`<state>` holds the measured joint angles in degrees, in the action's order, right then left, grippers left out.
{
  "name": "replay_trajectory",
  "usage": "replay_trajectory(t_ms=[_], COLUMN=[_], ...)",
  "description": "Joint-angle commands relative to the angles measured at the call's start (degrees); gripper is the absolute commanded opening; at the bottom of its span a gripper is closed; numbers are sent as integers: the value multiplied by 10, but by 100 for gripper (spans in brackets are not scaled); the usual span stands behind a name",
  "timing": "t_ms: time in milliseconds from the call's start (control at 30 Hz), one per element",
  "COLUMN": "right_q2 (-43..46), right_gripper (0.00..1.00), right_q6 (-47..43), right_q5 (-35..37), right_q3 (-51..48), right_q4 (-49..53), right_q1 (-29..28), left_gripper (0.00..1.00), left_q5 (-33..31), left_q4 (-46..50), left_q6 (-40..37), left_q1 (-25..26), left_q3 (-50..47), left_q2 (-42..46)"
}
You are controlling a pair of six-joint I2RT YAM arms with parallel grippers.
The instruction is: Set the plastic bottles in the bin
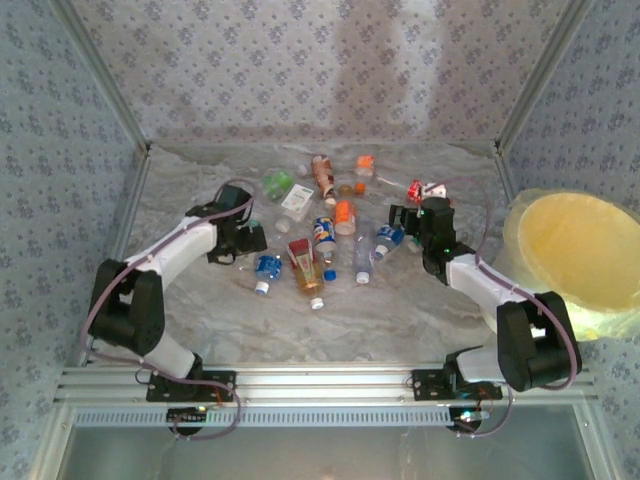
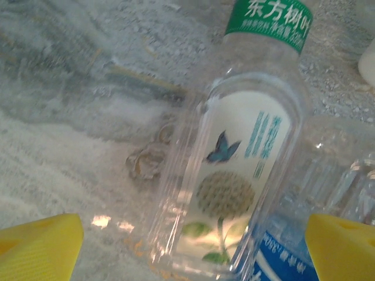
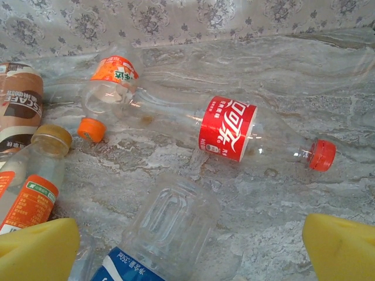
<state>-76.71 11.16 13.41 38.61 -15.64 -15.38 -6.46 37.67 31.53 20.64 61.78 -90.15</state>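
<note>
Hovering wide open and empty, left gripper and right gripper risk pinching two crowded bottles, dropping both.

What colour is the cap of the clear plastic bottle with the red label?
Red; the cap shows best in the right wrist view.

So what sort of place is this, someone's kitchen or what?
Probably a robot test cell, not a home: an aluminium frame carries the left arm and right arm, patterned walls box in the table, and bottles lie scattered near a bin.
</note>
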Motion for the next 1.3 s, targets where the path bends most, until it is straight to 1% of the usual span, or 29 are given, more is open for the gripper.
replay_trajectory(t_ms=[0,100,167,233,433,567,633,833,1000,1167,1267], right_q2=[7,13,19,24,27,34,39,55,63,70,81], right_gripper=[100,100,100,100,100,100,100,100,100,100,100], right_q6=[-6,-11,-17,-24,-24,-31,-32,-31,-32,-17,17], right_q5=[25,29,33,38,43,50,51,50,48,38,17], right_q3=[1,-4,-4,-7,-6,0,0,1,9,26,47], right_q4=[-5,-6,1,5,13,20,22,30,45,78,129], right_q1=[-5,-9,-12,-15,-24,-37,-40,-56,-66,-77,-78], left_gripper=[96,93,90,88,84,78,74,71,65,56,51], left_q5=[2,12,39,43,50,53,53,34,29,18,4], left_q4=[0,-5,-21,-31,-53,-80,-94,-130,-154,-149,-145], left_q6=[-51,-70,-77,-83,-110,-118,-122,-125,-124,-124,-122], left_q1=[-2,-16,-31,-40,-44,-43,-43,-43,-44,-44,-44], left_q3=[19,15,2,-10,-23,-28,-36,-69,-91,-82,-77], left_q2=[-22,-37,-37,-31,-42,-57,-53,-55,-55,-33,-9])
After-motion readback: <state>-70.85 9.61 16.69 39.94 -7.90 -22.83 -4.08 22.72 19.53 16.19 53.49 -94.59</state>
